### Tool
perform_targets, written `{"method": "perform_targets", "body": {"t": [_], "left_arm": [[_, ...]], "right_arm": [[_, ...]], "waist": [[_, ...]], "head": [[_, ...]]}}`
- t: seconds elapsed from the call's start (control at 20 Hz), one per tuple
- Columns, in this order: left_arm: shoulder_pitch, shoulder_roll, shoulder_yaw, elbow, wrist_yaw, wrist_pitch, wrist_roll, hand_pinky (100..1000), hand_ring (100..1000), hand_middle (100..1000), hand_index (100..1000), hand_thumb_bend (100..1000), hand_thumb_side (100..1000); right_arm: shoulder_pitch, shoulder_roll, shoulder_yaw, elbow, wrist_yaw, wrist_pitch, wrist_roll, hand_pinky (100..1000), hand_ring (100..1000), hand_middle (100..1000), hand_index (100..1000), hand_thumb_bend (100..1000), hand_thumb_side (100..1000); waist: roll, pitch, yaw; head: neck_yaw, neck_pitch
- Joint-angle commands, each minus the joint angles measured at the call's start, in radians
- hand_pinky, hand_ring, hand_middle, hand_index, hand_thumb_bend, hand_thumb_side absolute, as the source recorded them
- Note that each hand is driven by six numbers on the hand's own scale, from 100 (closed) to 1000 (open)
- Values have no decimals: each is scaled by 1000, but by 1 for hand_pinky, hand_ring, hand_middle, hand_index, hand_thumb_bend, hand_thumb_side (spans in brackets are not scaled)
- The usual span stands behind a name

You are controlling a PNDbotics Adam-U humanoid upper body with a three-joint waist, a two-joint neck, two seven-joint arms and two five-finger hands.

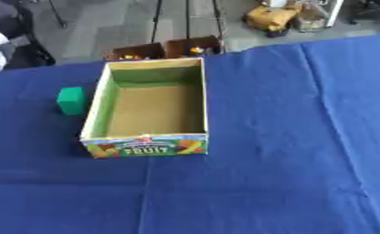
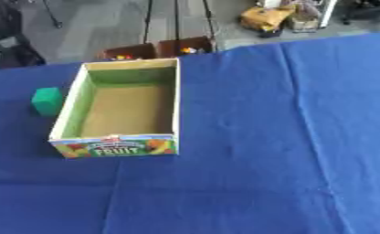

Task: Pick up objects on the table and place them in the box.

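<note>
Left eye view: neither robot hand appears here, so you cannot tell whether either is released, clenched or grasping anything. You are looking down on a tabletop (image 1: 289, 137) covered in blue cloth. One open cardboard box (image 1: 107, 106) sits left of centre, long side running away from you. Its inner walls are green, its floor plain brown and bare, and its near end panel carries fruit pictures and the word FRUIT. One green block (image 1: 71, 100) stands on the cloth just beside the box's left wall, outside it — whether it touches the wall cannot be told. Beyond the far edge of the tabletop, two brown boxes (image 1: 165, 48) stand on the floor with small coloured things inside, and a yellow object (image 1: 271, 17) lies further back.

Right eye view: again no robot hand shows. The count is the same — one box, one green block at its left. Everything sits further toward the left here. The dark shapes at the upper left are cut shorter.
</note>
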Motion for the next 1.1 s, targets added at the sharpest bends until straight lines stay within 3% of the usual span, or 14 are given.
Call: {"method": "perform_targets", "body": {"t": [0.05,0.4,0.75,1.1], "left_arm": [[-49,6,-3,61,-50,-22,-59,878,958,991,1000,369,825],[-135,-56,-23,158,-198,-58,-149,904,982,1000,1000,611,854],[-178,-103,-14,242,-336,-55,-141,908,990,1000,1000,573,789],[-200,-123,-8,301,-349,-65,-233,919,998,1000,1000,540,710]], "right_arm": [[-15,-31,2,-20,-11,-2,10,695,719,520,751,100,892],[-23,-41,5,-20,-21,-5,25,698,720,516,751,120,901],[-31,-49,4,-20,-30,-9,36,701,722,511,751,152,906],[-37,-59,2,-20,-37,-11,45,704,723,506,751,179,907]], "waist": [[1,-13,-4],[6,9,-24],[12,36,-48],[18,61,-61]], "head": [[9,-23],[25,-45],[51,-70],[63,-93]]}}
